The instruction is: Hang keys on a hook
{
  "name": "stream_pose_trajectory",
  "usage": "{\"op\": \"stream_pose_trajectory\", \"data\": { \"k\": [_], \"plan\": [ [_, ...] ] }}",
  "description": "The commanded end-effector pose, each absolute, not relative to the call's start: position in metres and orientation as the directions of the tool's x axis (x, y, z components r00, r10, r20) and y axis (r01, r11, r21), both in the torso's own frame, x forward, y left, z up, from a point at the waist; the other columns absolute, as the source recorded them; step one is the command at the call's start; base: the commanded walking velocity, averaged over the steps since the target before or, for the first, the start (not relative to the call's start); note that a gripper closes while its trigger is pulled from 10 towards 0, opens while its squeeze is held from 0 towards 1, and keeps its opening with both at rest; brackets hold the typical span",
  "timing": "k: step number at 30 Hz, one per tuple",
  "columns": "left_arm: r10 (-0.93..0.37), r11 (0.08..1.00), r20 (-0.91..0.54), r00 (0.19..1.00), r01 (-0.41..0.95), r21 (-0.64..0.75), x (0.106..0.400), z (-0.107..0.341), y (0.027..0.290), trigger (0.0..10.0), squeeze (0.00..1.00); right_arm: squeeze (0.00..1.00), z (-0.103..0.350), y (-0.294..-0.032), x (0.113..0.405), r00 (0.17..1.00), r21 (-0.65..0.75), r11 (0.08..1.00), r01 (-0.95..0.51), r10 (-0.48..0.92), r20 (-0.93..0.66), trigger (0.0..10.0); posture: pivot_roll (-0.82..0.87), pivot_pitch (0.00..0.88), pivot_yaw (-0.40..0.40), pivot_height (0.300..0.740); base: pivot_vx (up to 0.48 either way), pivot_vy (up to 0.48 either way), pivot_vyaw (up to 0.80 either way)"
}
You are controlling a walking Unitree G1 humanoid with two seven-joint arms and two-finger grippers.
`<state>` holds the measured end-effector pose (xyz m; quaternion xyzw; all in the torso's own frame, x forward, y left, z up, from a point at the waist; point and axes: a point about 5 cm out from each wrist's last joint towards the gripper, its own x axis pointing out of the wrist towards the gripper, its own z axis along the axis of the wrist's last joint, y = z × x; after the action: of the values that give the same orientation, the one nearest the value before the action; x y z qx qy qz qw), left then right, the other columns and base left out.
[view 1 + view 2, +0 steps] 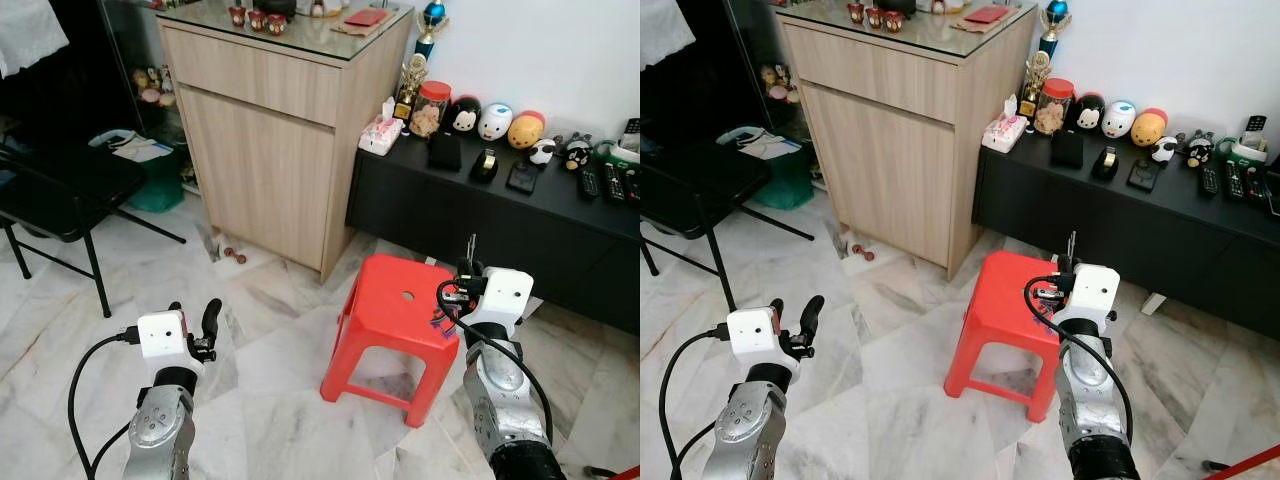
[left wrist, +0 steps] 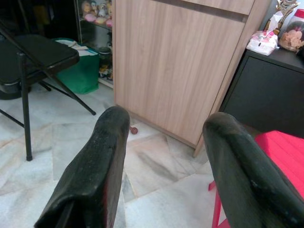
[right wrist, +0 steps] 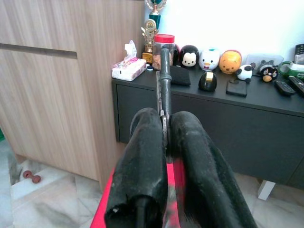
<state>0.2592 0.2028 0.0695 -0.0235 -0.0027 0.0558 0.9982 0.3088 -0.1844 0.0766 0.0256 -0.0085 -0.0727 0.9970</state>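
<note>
Key gripped, stool below.
Right pincer (image 3: 166,137) clamps the key (image 3: 164,76) above the red stool (image 1: 395,305); left pincer (image 2: 164,156) gapes apart.

Open marble floor (image 1: 270,350) ahead; red stool (image 1: 395,320) and wooden cabinet (image 1: 270,150) obstructing beyond.

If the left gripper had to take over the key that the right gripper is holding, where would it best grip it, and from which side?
On the exposed upper end. The key stands upright, its lower part clamped between the right gripper fingers, so only the part above them is free. Judging by that, the open left gripper should probably come from above, closing on its flat faces.
</note>
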Motion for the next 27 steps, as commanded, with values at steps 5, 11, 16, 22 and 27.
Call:
{"op": "stream_pose_trajectory", "data": {
  "k": [5, 11, 16, 22, 27],
  "plan": [
    [0.107, 0.993, -0.013, 0.994, -0.108, -0.049, 0.260, 0.066, 0.201, 10.0, 0.00, 0.00, 0.079, -0.189, 0.308, 0.987, 0.045, 0.986, 0.161, -0.162, 0.020, 10.0, 0.03, 0.000, -0.090, 0.740, 0.000, 0.000, 0.00],
    [0.102, 0.993, -0.013, 0.995, -0.103, -0.051, 0.260, 0.065, 0.200, 10.0, 0.00, 0.00, 0.083, -0.195, 0.307, 0.977, 0.058, 0.976, 0.208, -0.210, 0.043, 10.0, 0.02, 0.000, -0.089, 0.740, 0.000, 0.000, 0.00],
    [0.098, 0.994, -0.013, 0.995, -0.099, -0.050, 0.260, 0.065, 0.199, 10.0, 0.00, 0.00, 0.082, -0.199, 0.305, 0.971, 0.069, 0.970, 0.234, -0.237, 0.035, 10.0, 0.02, 0.000, -0.089, 0.740, 0.000, 0.000, 0.00],
    [0.095, 0.994, -0.015, 0.995, -0.096, -0.048, 0.260, 0.065, 0.198, 10.0, 0.00, 0.00, 0.078, -0.197, 0.305, 0.974, 0.063, 0.972, 0.228, -0.228, 0.007, 10.0, 0.02, 0.000, -0.090, 0.740, 0.000, 0.000, -0.13],
    [0.095, 0.994, -0.016, 0.995, -0.096, -0.048, 0.260, 0.064, 0.198, 10.0, 0.00, 0.00, 0.075, -0.194, 0.306, 0.978, 0.066, 0.976, 0.207, -0.207, -0.009, 10.0, 0.02, 0.000, -0.090, 0.740, 0.000, 0.000, -0.80]
  ]
}}
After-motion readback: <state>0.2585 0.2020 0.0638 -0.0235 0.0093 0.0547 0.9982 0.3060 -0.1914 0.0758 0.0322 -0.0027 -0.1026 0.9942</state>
